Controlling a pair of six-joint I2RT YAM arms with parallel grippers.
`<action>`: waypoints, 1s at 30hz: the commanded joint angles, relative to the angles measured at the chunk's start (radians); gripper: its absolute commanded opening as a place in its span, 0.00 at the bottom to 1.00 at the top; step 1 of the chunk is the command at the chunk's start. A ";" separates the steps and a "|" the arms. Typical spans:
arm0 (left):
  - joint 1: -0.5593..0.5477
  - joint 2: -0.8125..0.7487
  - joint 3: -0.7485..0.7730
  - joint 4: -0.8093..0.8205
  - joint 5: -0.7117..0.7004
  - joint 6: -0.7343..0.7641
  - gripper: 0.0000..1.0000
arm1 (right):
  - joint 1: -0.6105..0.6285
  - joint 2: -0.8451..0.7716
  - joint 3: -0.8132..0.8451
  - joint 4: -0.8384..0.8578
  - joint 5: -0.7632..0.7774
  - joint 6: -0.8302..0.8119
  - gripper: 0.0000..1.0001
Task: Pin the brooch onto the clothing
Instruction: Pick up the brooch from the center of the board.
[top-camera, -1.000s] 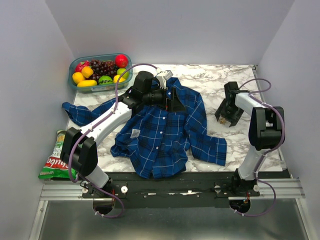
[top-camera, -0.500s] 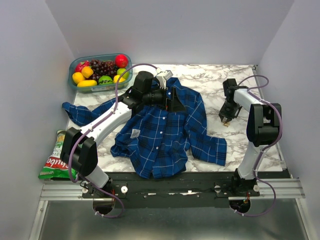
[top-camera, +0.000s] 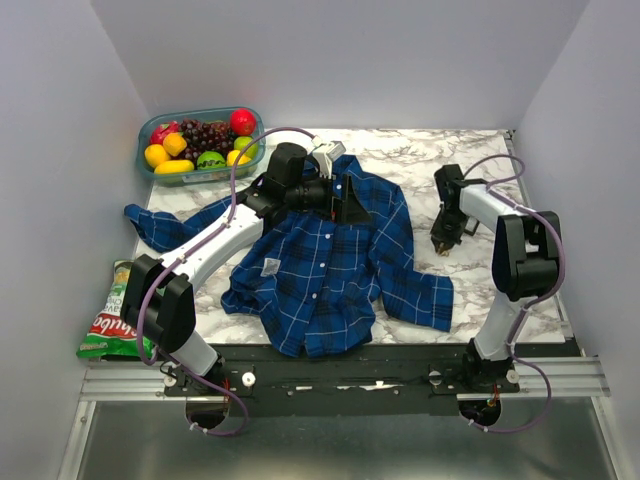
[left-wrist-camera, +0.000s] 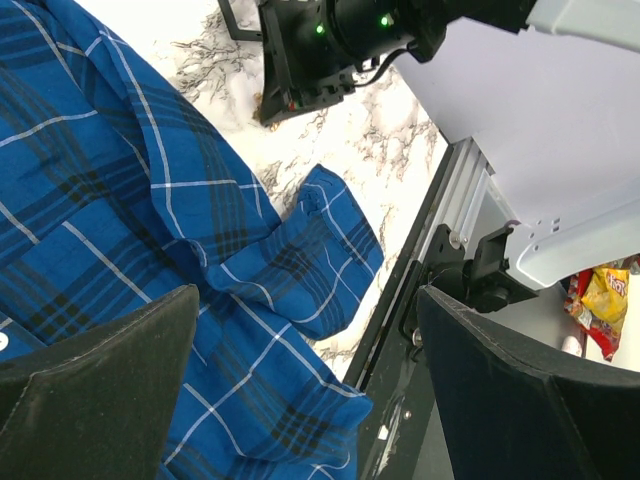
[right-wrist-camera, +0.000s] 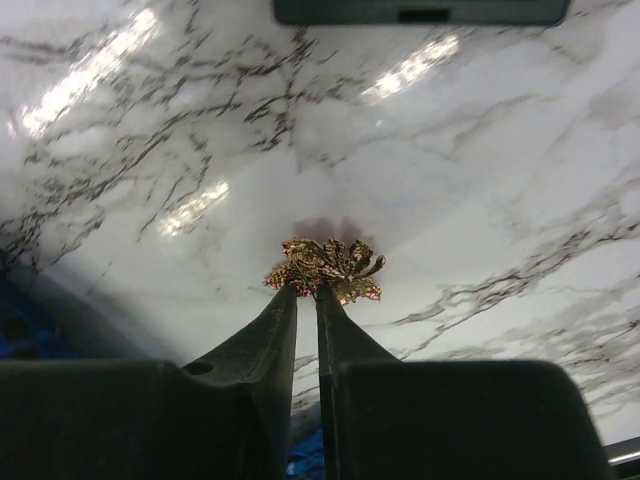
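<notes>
Lying just off the tabletop's near left corner is a red and green snack bag. The plaid shirt is spread across the middle of the marble, collar toward the far edge, one sleeve reaching to the left edge. Toward the right edge, on bare marble apart from the shirt, sits the brooch; the right gripper has its fingers drawn almost together, pinching the brooch's near edge. The left gripper hangs over the shirt near the collar, fingers spread wide with nothing between them. At the far left corner a clear tub holds dark grapes, a red apple, yellow-orange fruit and a green one.
</notes>
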 joint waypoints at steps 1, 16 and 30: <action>0.003 -0.026 -0.010 0.016 0.020 -0.008 0.99 | 0.072 -0.003 -0.018 -0.007 -0.046 0.038 0.20; 0.003 -0.023 -0.010 0.015 0.020 -0.006 0.99 | 0.178 -0.076 -0.107 0.117 -0.099 0.149 0.01; 0.005 -0.026 -0.007 0.006 0.012 0.006 0.99 | 0.158 -0.245 -0.135 0.118 -0.045 0.143 0.00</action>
